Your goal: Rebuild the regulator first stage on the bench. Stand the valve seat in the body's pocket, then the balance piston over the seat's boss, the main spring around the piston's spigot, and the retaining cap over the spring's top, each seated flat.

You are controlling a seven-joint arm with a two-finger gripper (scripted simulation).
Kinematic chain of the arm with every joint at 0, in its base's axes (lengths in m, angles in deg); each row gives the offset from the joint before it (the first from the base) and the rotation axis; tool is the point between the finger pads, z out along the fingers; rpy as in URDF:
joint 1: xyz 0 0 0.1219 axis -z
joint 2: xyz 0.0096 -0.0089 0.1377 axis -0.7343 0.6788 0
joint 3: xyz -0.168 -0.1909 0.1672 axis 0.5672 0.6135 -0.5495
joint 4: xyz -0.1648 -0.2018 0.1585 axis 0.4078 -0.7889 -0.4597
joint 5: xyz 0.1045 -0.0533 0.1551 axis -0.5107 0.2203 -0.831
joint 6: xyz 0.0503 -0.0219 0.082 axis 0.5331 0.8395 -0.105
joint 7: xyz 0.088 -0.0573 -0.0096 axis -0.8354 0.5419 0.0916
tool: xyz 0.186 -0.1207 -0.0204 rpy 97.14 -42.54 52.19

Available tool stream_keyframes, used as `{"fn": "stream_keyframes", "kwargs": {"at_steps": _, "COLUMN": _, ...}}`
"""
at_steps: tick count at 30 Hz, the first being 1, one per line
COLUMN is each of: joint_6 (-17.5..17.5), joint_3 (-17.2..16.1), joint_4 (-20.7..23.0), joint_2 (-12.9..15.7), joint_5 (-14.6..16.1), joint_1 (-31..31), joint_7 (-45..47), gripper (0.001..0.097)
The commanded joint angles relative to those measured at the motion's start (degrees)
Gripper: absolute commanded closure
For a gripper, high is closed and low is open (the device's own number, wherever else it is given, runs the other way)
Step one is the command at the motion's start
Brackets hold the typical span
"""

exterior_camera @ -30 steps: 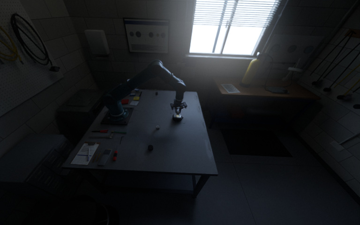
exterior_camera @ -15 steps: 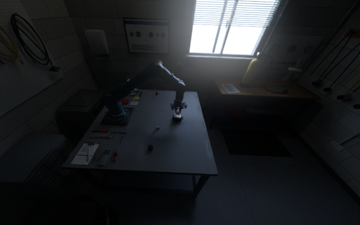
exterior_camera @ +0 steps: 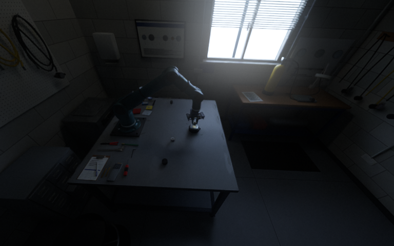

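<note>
My gripper is closed on a small pale part, the valve seat, held right over the dark round body on the right half of the bench. The scene is dim, and I cannot tell whether the part rests in the pocket. A small white part lies on the bench to the left of the body. A dark round part lies nearer the front edge. Another small dark part lies near the far edge.
Behind the bench is a tiled wall with a bright window and a poster. Hand tools and a clipboard lie along the left edge. A side table with a yellow cylinder stands to the right.
</note>
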Motion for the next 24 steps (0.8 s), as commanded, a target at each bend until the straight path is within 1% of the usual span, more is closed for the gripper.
{"fn": "stream_keyframes", "kwargs": {"at_steps": 1, "joint_6": -0.1, "joint_3": 0.0, "joint_4": 0.0, "joint_2": 0.0, "joint_5": 0.0, "joint_1": 0.0, "joint_7": 0.0, "gripper": 0.0948}}
{"fn": "stream_keyframes", "kwargs": {"at_steps": 24, "joint_6": -1.7, "joint_3": 0.1, "joint_4": -0.7, "joint_2": 0.9, "joint_5": 0.2, "joint_1": 0.0, "joint_7": -0.2, "gripper": 0.0948}}
